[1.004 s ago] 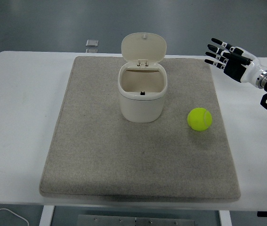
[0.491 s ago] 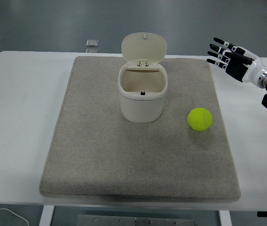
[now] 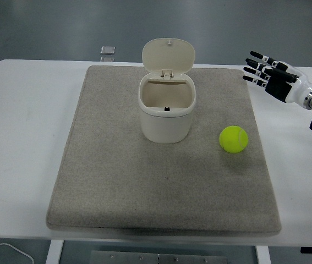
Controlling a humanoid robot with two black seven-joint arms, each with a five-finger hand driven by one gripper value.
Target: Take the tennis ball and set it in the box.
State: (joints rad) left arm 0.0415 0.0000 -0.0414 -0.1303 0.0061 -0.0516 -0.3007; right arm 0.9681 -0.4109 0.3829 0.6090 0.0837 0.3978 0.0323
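Observation:
A yellow-green tennis ball (image 3: 233, 139) lies on the grey mat (image 3: 111, 181), right of centre. The box is a cream bin (image 3: 166, 110) with its lid (image 3: 168, 54) hinged up and open, standing at the mat's upper middle; its inside looks empty. My right hand (image 3: 263, 70) is up at the right, above and to the right of the ball and well apart from it, its fingers spread and holding nothing. The left arm is out of view.
The mat covers most of the white table (image 3: 18, 132). A small grey square object (image 3: 107, 50) lies at the table's far edge behind the mat. A white cable (image 3: 1, 248) shows at the bottom left.
My right hand has drawn back a little to the right and slightly down, still spread. The ball and the bin have not moved.

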